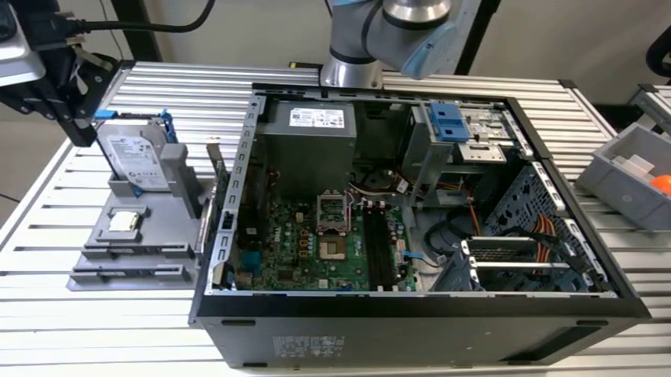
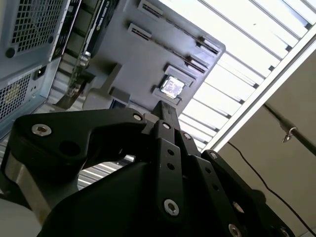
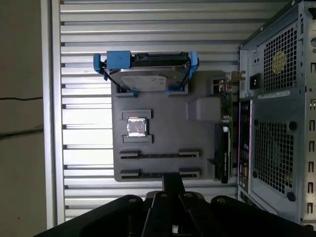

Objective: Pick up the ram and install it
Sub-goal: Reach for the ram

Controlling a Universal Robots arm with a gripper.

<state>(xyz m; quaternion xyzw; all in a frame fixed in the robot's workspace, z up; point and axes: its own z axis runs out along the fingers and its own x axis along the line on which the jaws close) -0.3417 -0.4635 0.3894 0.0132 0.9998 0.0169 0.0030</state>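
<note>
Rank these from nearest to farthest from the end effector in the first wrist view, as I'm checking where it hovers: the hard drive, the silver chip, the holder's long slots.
1. Long slots: at the gray holder's end closest to the end effector.
2. Silver chip: mid-holder, in its square recess.
3. Hard drive: at the holder's far end, in its blue bracket.

The black metal linkage gripper, fingers pressed together, hangs above a grey plastic holder tray; a small square silver chip sits at its 12 o'clock.
</note>
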